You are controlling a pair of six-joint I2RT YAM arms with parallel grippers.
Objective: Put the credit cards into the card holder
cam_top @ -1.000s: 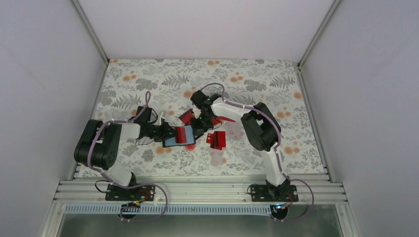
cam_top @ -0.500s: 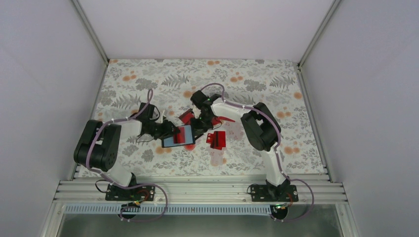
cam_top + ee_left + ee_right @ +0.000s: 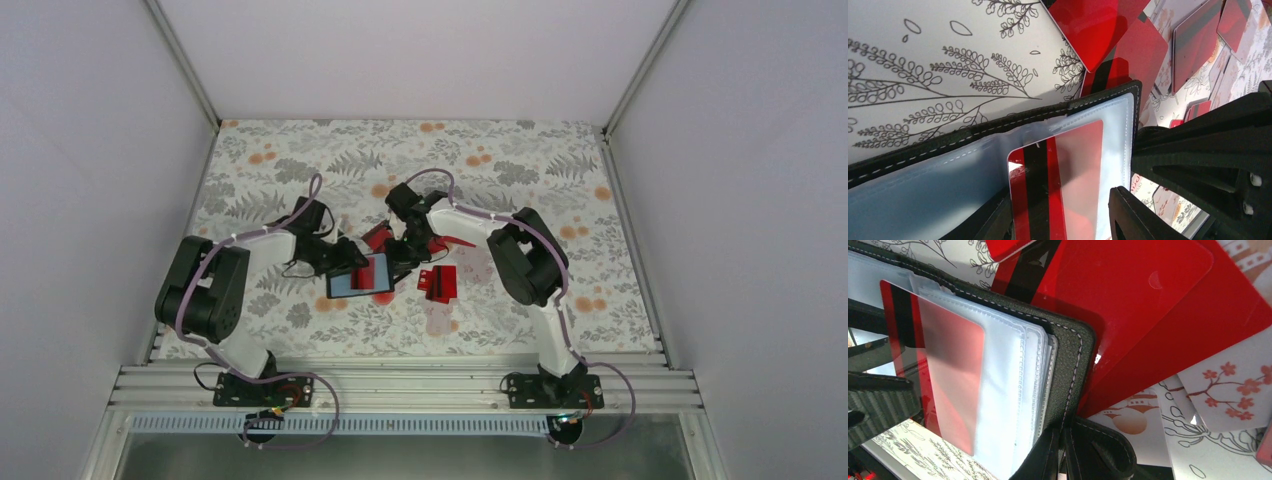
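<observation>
Lying open on the bench (image 3: pixel 300 160), the card holder (image 3: pixel 345 284) has one striped card (image 3: pixel 1055 185) half inside its clear sleeve. The left pincer (image 3: pixel 1058 212) straddles that card and the right pincer (image 3: pixel 405 254) is at the holder's right edge; whether either grips, I cannot tell. Some other cards (image 3: pixel 438 283) lie just right.

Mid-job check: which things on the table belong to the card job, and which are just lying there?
Part of the job:
- open card holder
- striped red card, partly slid into the holder
- loose red cards, beside the holder and under its corner

Just there:
- floral table cover
- aluminium rail at the near edge
</observation>
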